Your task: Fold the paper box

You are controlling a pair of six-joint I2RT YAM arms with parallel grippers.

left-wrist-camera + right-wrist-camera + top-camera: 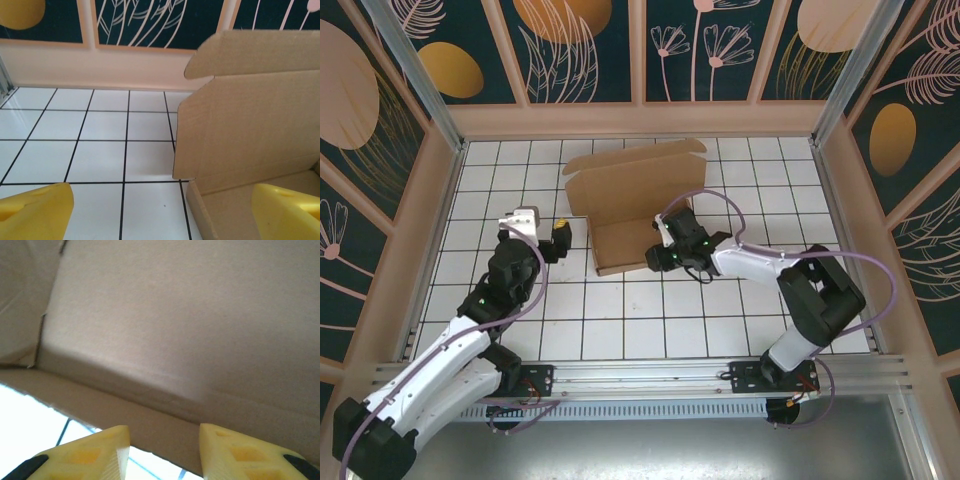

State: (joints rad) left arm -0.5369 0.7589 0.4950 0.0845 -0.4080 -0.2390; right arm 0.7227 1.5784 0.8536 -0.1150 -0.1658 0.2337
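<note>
Top external: one paper box [635, 195] between left pincer [561, 236], right pincer [661, 252].

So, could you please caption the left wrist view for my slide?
Open left gripper beside the half-folded paper box, lid raised, on the gridded table.

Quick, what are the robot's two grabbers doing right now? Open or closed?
Left gripper: open, holding nothing.
Right gripper: fingers partly apart, right at the paper box; cannot tell whether it is gripping it.
</note>
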